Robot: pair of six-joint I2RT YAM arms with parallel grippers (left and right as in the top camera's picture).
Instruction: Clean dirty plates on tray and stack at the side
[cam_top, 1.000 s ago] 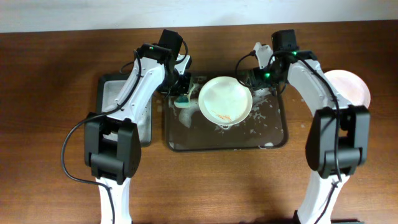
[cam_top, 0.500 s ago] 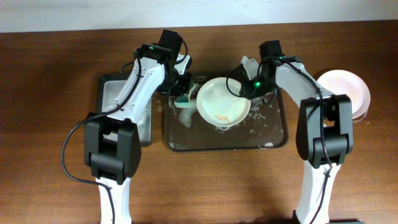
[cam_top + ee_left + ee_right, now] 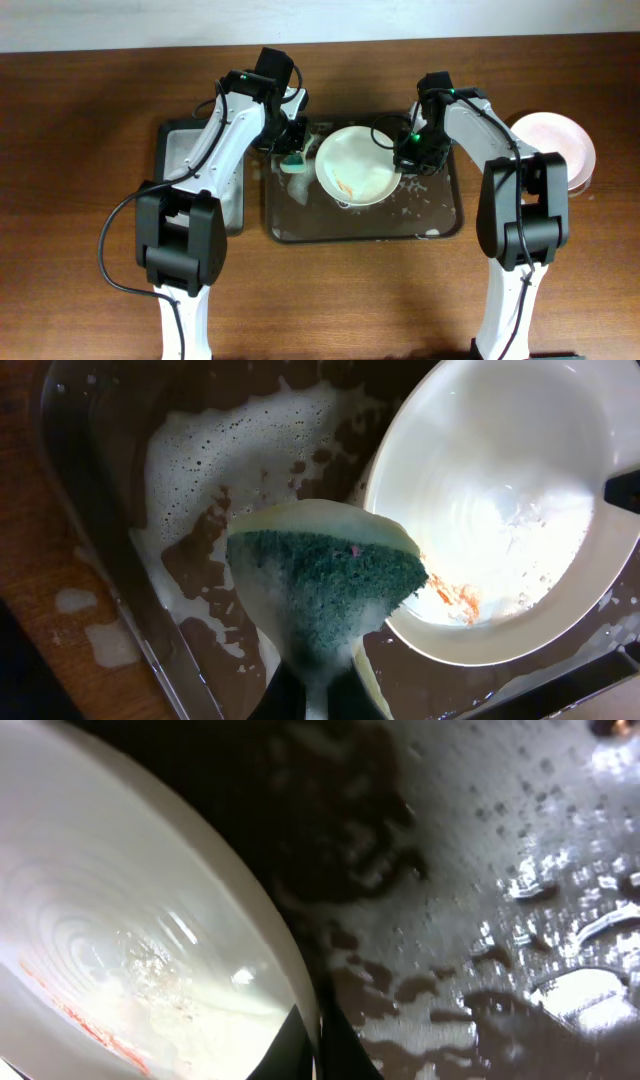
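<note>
Clamping a smeared plate (image 3: 360,165) in the foamy tray (image 3: 320,222) are right jaws; left jaws pinch sponge (image 3: 330,590).

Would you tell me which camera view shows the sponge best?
The left wrist view: the sponge fills mid-frame, green scrub face clear. Overhead shows only a small green speck; the right wrist view misses it.

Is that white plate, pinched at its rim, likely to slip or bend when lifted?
Probably slippery: the plate looks wet, with foam around it in the tray. Likely stiff, given its even round shape. Held by the right fingers at one edge only, it may tilt.
</note>
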